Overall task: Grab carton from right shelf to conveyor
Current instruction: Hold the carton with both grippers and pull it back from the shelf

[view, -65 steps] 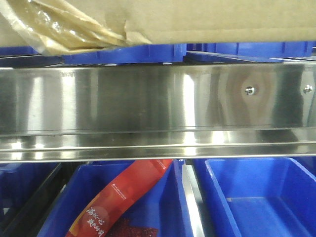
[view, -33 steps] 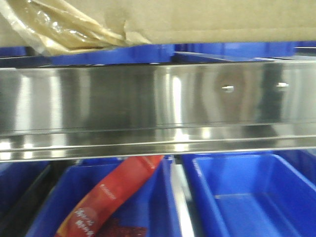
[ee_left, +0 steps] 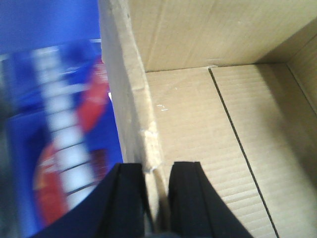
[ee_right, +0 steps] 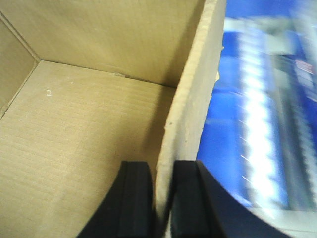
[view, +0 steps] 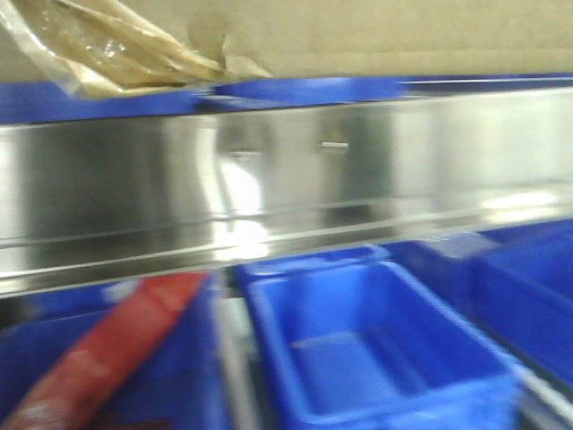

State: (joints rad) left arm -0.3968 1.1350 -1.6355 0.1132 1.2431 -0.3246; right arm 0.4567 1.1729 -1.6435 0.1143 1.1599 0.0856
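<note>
L pincer [ee_left: 157,201] is clamping the carton [ee_left: 198,124] by its left wall, one finger inside, one outside. R pincer [ee_right: 159,201] is gripping the opposite wall likewise. Carton is showing above the right shelf [view: 376,170] front rail, w/ blue bins [view: 376,349] below.

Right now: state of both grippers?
Left gripper: shut on the carton, pinching its side wall.
Right gripper: shut on the carton, pinching the opposite wall.
</note>
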